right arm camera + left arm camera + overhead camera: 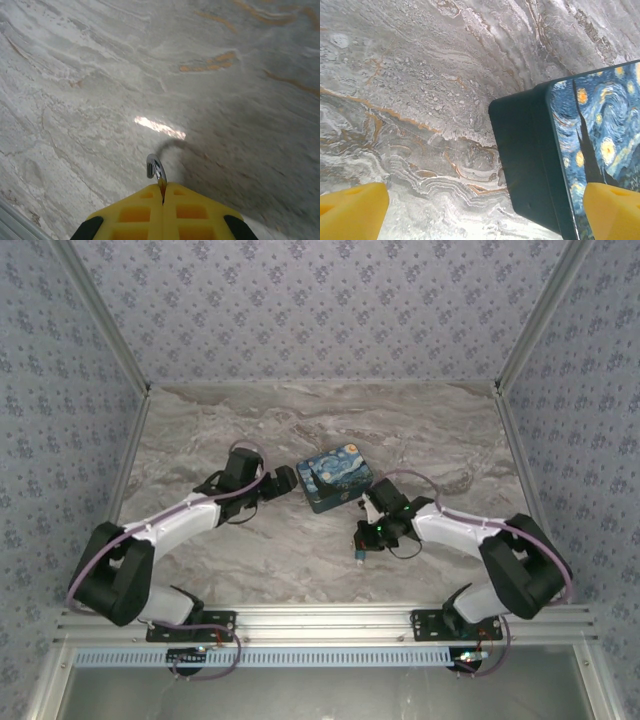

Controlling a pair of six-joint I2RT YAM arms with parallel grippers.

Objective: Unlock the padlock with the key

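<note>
Your right end effector clamps the tiny blue-teal padlock by its silvery shackle. Your released left end effector, beside the blue-and-yellow swirl-painted tin box, is empty.

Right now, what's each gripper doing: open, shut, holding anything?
Left gripper: jaws wide open, holding nothing.
Right gripper: jaws shut on the padlock, gripped by its silvery shackle.

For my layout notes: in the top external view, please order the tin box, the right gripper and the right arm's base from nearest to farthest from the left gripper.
1. tin box, just right of the left gripper
2. right gripper, lower right, shut on the padlock
3. right arm's base, near edge
</note>
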